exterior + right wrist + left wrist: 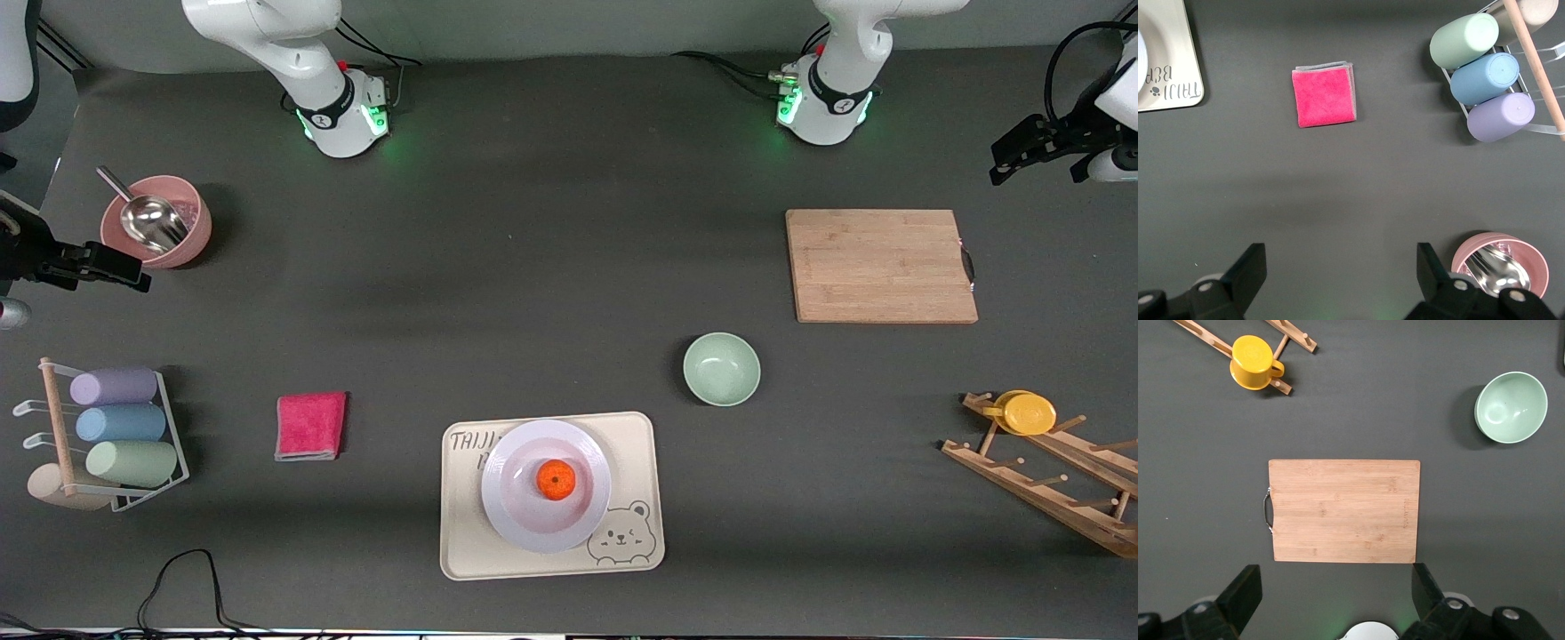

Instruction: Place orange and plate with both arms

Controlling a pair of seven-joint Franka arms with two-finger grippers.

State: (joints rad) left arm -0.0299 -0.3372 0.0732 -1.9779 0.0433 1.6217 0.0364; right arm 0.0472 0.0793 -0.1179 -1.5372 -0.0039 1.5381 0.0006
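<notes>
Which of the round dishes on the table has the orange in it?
The white plate on the cream bear tray holds the orange. The mint-green bowl is bare, and the pink bowl holds only a metal scoop.

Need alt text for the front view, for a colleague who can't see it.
The orange sits on the white plate, which rests on the cream bear tray. The open left gripper and right gripper wait at the table's ends.

- We saw a glossy, smooth plate (pixel 524 524)
- The cutting board (pixel 880 265) looked like pale matt wood
- The scoop (pixel 151 218) was shiny metal
- The pink cloth (pixel 309 426) looked fuzzy
</notes>
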